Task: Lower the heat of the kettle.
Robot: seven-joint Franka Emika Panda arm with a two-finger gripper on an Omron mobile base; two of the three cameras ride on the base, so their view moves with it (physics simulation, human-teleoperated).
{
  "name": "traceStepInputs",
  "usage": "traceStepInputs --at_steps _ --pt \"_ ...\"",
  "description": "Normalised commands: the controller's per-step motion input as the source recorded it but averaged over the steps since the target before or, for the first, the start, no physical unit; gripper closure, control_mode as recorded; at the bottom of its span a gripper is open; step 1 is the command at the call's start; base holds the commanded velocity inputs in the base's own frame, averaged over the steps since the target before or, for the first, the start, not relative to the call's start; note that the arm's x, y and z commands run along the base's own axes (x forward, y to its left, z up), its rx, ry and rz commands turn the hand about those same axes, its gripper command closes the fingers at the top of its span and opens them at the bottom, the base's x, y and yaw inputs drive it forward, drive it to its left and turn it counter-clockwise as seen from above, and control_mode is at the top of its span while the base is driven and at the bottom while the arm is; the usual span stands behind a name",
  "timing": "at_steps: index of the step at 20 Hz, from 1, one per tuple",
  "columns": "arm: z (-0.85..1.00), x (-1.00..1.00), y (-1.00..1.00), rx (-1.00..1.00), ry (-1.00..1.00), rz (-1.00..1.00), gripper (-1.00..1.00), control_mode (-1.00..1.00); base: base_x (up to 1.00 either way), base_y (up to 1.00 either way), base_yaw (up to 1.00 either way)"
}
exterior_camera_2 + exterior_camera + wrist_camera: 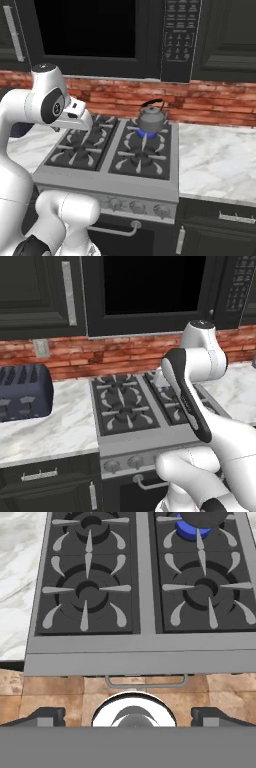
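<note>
The kettle (152, 118) sat on the stove's (85, 176) far right burner over a blue flame. The tool (129, 716), jaws wide and empty, hovered above the stove's near edge; the control knobs (137, 207) lay below on the front panel.

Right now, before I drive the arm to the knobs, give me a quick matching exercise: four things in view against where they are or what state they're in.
Things:
1. kettle
2. toaster
3. gripper
4. oven handle

Places or states:
A. on the marble counter left of the stove
B. open, holding nothing
C. on the rear right burner, over a blue flame
D. below the knob row on the stove front

Pairs: 1-C, 2-A, 3-B, 4-D
</note>
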Motion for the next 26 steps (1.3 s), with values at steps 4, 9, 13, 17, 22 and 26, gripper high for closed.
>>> traceStepInputs --at_steps 4,9,13,17,22,26 --pt "0.00 0.00 0.00 0.00 0.00 0.00 -1.00 1.00 0.00 0.46 -0.03" --pt "0.00 0.00 0.00 0.00 0.00 0.00 -1.00 1.00 0.00 0.36 -0.01" --pt "0.00 0.00 0.00 0.00 0.00 0.00 -1.00 1.00 0.07 0.18 0.00" --pt "0.00 0.00 0.00 0.00 0.00 0.00 -1.00 1.00 0.16 0.02 0.00" --pt "0.00 0.00 0.00 0.00 0.00 0.00 -1.00 1.00 0.07 0.01 0.00" --pt "0.00 0.00 0.00 0.00 0.00 0.00 -1.00 1.00 0.06 0.02 0.00"
